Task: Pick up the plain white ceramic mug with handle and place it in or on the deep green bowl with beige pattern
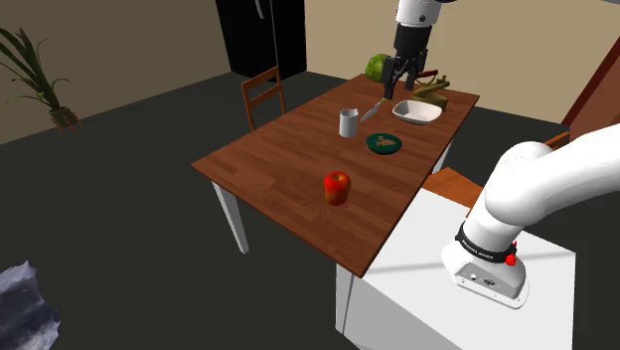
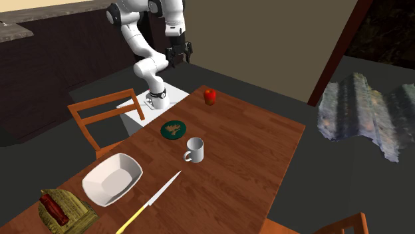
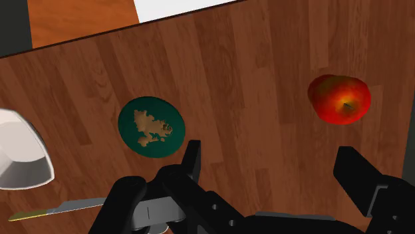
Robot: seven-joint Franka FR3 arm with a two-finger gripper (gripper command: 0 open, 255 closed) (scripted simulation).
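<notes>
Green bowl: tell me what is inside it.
Only its beige pattern shows inside the green bowl; no object lies in it. The mug stands apart from it on the table. Nothing covers the bowl's inside.

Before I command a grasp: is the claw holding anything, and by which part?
Nothing is held. The claw is open above the table, only bare wood between its fingers; the white mug stands untouched on the table.

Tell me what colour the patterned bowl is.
Dark green bowl with a beige blotch; clearest in the wrist view.
</notes>
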